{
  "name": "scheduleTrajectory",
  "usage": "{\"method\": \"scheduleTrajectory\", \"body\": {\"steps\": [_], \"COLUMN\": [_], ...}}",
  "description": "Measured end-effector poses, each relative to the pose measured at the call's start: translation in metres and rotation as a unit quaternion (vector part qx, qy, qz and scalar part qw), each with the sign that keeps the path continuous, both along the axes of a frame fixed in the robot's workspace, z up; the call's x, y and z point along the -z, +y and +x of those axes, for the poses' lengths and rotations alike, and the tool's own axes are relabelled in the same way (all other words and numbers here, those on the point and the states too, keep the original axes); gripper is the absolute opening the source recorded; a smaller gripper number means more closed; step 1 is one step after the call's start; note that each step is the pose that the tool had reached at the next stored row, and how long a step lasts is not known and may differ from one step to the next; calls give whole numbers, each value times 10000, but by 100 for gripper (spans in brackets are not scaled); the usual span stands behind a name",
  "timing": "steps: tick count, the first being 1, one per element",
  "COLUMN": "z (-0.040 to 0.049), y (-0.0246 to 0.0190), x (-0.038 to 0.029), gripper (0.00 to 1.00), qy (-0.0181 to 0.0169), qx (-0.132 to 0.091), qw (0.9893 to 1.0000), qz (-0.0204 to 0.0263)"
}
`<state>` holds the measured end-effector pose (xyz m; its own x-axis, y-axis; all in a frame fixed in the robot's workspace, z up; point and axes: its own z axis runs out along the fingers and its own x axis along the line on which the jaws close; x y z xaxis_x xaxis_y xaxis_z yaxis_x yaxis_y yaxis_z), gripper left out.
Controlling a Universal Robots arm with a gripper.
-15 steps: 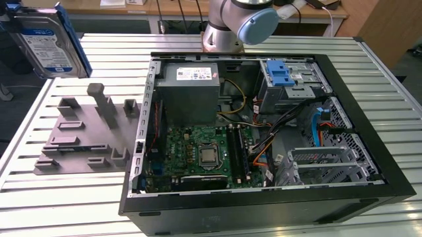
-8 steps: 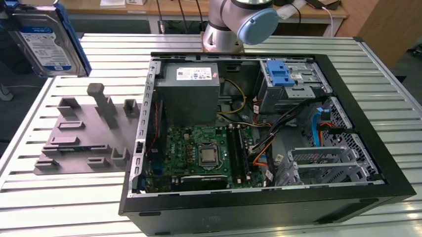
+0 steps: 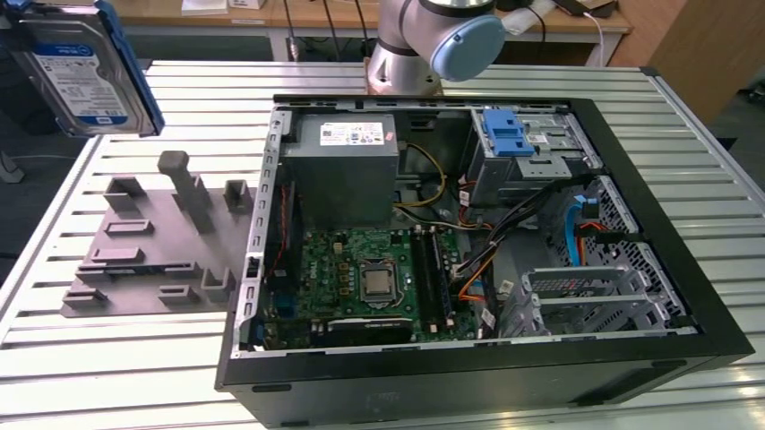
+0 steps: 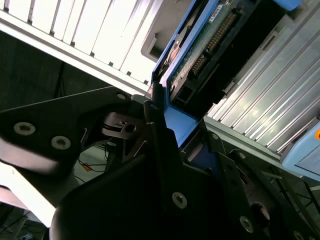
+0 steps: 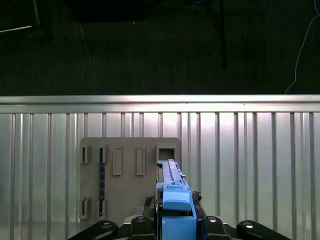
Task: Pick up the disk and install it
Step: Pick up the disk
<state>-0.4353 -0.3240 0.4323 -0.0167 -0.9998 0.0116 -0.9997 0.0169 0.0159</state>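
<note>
one flat silver disk [image 3: 81,76] with blue plastic frame, up in the air at the exterior view's upper left, one black gripper [image 5: 177,222] clamped on its edges, one grey slotted holder [image 3: 143,269], ribbed metal table [image 3: 120,376], one open PC case [image 3: 454,381]

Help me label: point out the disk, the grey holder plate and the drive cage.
disk [image 3: 81,76], exterior view, its label
grey holder plate [image 3: 161,236], exterior view, flat base
drive cage [image 3: 508,136], exterior view, blue latch

The disk [image 3: 81,76] is silver, with a blue-and-white label and a blue frame. In the second wrist view, the disk [image 4: 210,45] appears green underneath. The tabletop [image 3: 120,358] is silver, ribbed in parallel slats. The holder [image 3: 150,246] is plain grey. The computer case [image 3: 478,385] is black, with a green circuit board [image 3: 347,269] and a blue latch [image 3: 508,134].
</note>
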Motion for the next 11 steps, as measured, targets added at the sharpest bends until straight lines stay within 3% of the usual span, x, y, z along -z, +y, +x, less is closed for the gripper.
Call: {"method": "scheduleTrajectory", "body": {"steps": [11], "z": [0], "y": [1], "x": [-65], "gripper": [37], "qy": [0], "qx": [0], "qw": [10000], "qz": [-1]}}
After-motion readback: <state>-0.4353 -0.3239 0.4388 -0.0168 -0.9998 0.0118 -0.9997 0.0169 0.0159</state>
